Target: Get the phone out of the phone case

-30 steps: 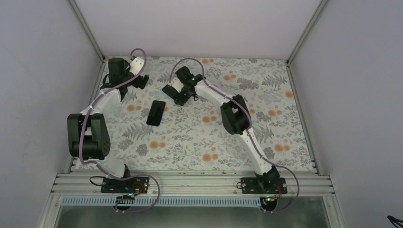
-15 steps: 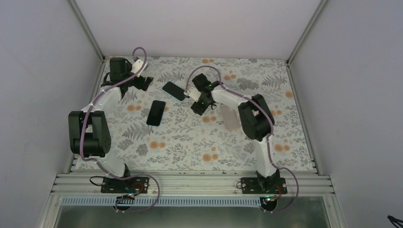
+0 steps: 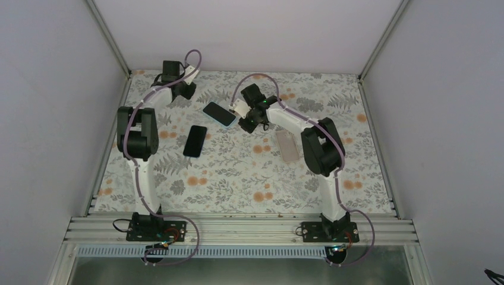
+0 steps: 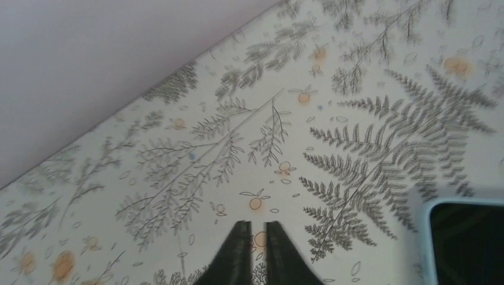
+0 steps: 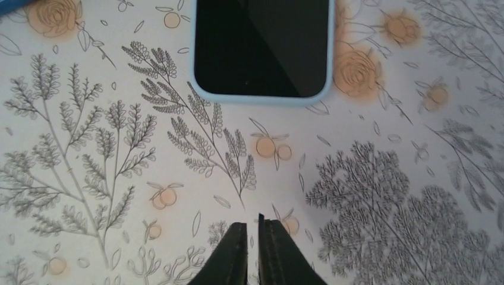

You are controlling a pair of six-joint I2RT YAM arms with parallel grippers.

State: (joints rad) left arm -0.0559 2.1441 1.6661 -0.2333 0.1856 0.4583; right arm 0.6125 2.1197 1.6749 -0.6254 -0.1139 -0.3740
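Observation:
A phone in a light blue phone case (image 3: 219, 113) lies screen up on the flowered table, far from the arm bases. In the right wrist view the cased phone (image 5: 261, 47) lies just ahead of my right gripper (image 5: 252, 228), which is shut and empty. From above, the right gripper (image 3: 245, 123) sits just right of the phone, apart from it. My left gripper (image 3: 188, 91) is near the far left corner, left of the phone. The left gripper (image 4: 257, 228) is shut on nothing, and a corner of the blue case (image 4: 466, 243) shows at its lower right.
A bare black phone (image 3: 195, 141) lies nearer, left of centre. A pale beige flat case-like piece (image 3: 287, 145) lies under the right arm's forearm. The back wall (image 4: 89, 59) runs close to the left gripper. A blue edge (image 5: 12, 6) shows at the right wrist view's top left.
The right gripper let go of the blue-cased phone on the table, drew back to its right and shut. The left arm swung toward the back wall and its gripper shut.

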